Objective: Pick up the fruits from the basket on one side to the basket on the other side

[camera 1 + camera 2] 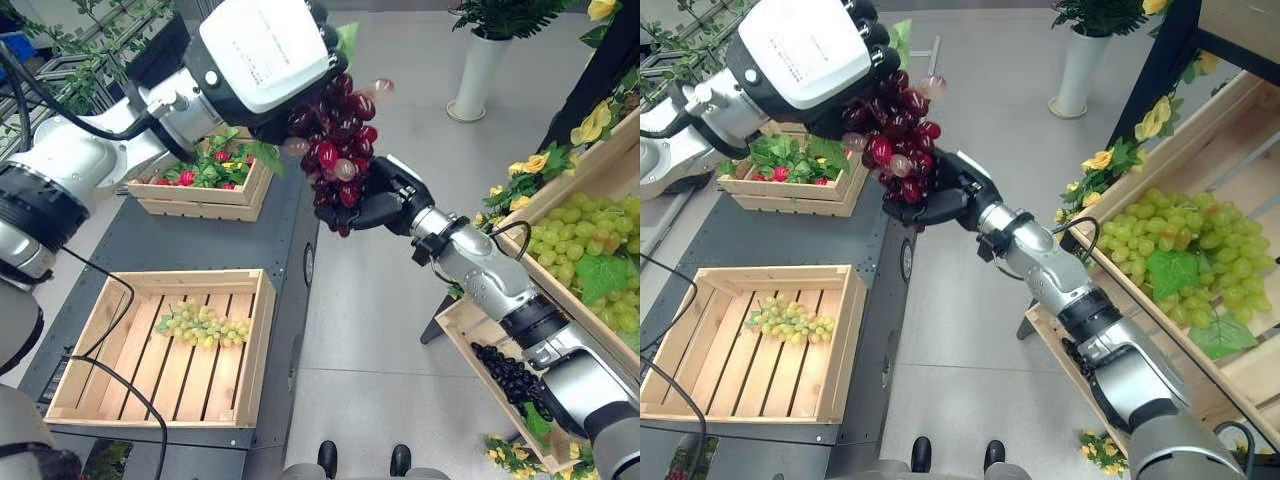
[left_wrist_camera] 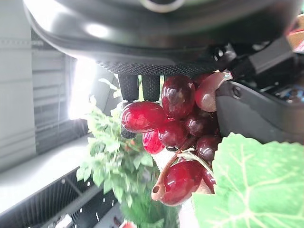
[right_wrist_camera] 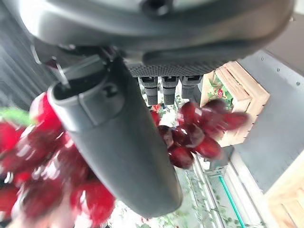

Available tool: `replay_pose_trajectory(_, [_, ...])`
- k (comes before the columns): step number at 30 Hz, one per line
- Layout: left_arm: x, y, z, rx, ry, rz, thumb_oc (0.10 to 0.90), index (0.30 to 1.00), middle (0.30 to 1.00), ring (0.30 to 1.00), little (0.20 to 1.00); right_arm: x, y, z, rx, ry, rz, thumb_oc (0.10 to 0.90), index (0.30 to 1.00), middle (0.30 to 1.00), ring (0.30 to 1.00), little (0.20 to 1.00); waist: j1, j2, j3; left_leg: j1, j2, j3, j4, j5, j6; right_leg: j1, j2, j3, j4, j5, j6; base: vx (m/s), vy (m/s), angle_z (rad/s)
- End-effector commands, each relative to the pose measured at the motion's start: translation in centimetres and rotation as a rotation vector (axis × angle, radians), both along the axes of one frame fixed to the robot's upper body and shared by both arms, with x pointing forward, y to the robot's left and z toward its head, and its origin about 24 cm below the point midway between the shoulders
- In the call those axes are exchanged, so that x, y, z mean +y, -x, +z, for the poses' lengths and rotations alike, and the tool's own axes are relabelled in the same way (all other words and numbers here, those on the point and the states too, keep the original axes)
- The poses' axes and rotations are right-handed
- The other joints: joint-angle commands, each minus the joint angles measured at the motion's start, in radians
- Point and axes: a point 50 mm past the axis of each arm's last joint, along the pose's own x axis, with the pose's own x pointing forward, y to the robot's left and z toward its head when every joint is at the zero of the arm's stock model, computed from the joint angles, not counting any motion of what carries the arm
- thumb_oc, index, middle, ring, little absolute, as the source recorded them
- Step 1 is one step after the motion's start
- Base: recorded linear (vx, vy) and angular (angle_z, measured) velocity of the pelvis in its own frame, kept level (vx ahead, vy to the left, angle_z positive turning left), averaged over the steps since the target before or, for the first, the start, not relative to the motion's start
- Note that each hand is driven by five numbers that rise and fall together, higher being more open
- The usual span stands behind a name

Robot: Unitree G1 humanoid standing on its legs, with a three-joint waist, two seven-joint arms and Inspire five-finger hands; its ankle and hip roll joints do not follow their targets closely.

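— Where's the bunch of dark red grapes?

— Up in the air, above the gap between the dark grey worktop and the slanted wooden shelf. The left robot hand has its fingers curled round the top of the bunch. The right robot hand cups the lower end, thumb and fingers still spread open.

— And below?

— On the worktop, at about seven o'clock from the grapes, a pale slatted wooden crate holding a small bunch of green grapes. At nine o'clock, a smaller wooden crate of red fruit and green leaves. At four o'clock, the shelf carries heaped green grapes; a lower crate holds black grapes.
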Motion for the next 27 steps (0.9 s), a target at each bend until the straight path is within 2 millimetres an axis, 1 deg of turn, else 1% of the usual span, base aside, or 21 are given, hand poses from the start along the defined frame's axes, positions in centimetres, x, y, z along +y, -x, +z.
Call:
replay_pose_trajectory(1, [0.5,-0.2,4.9,-0.146,0.189,0.000,0.400,0.300,0.300,0.300,0.300,-0.4,-0.7,3.4,-0.073,-0.187,-0.013,0.800,0.900,0.900,0.900,0.900,0.027,0.011,-0.214,-0.009,-0.060,-0.011,-0.027,-0.021,-0.022,0.004,0.012,-0.008,0.000,0.012,-0.015,0.00,-0.012,-0.04])
replay_pose_trajectory(7, [-1.2,-0.4,4.8,-0.139,0.176,-0.037,0.400,0.300,0.300,0.300,0.300,0.7,-0.6,3.4,-0.047,-0.247,0.028,0.800,0.900,0.900,0.900,0.900,0.022,0.011,-0.218,-0.005,-0.059,-0.007,-0.027,-0.023,-0.021,0.006,0.011,-0.006,0.000,0.011,-0.014,0.00,-0.002,-0.01])
replay_pose_trajectory(11, [-1.9,-0.6,5.0,-0.147,0.177,-0.050,0.400,0.300,0.300,0.300,0.300,1.4,-0.5,3.3,-0.023,-0.290,0.049,0.800,0.900,0.900,0.900,0.900,0.020,0.013,-0.220,-0.005,-0.058,-0.003,-0.027,-0.023,-0.020,0.005,0.011,-0.003,0.000,0.011,-0.014,0.00,0.000,0.00])
replay_pose_trajectory(16, [-2.4,-0.7,4.8,-0.142,0.165,-0.050,0.400,0.300,0.300,0.300,0.300,2.1,-0.4,3.7,-0.028,-0.362,0.066,0.800,0.900,0.900,0.900,0.900,0.022,0.014,-0.221,-0.002,-0.056,-0.001,-0.027,-0.023,-0.020,0.008,0.011,-0.004,0.000,0.011,-0.014,0.00,0.000,0.00])
replay_pose_trajectory(17, [-2.4,-0.8,4.6,-0.136,0.153,-0.042,0.400,0.300,0.300,0.300,0.300,2.1,-0.3,4.1,-0.050,-0.397,0.068,0.463,0.394,0.394,0.394,0.394,0.021,0.015,-0.221,-0.002,-0.056,-0.001,-0.027,-0.023,-0.020,0.007,0.012,-0.001,0.000,0.011,-0.013,0.00,0.000,0.00])
replay_pose_trajectory(18, [-2.5,-0.9,4.5,-0.132,0.149,-0.036,0.400,0.300,0.300,0.300,0.300,2.1,-0.2,4.4,-0.064,-0.412,0.064,0.400,0.300,0.300,0.300,0.300,0.021,0.015,-0.220,-0.002,-0.056,-0.001,-0.027,-0.024,-0.019,0.007,0.012,0.000,0.000,0.010,-0.013,0.00,0.000,0.00])
replay_pose_trajectory(21, [-2.3,-1.2,4.0,-0.114,0.143,-0.009,0.400,0.300,0.300,0.300,0.300,2.3,0.0,5.1,-0.097,-0.447,0.064,0.400,0.300,0.300,0.300,0.300,0.019,0.016,-0.219,0.000,-0.057,-0.001,-0.027,-0.024,-0.018,0.007,0.014,0.006,0.000,0.011,-0.014,0.00,0.000,0.00])
replay_pose_trajectory(27, [-0.9,-1.9,3.2,-0.078,0.144,0.071,0.400,0.300,0.300,0.300,0.300,1.8,0.2,5.3,-0.137,-0.482,0.038,0.400,0.300,0.300,0.300,0.300,0.011,0.017,-0.218,0.004,-0.054,0.007,-0.027,-0.024,-0.016,0.009,0.015,0.016,0.000,0.014,-0.013,0.00,0.000,0.00])
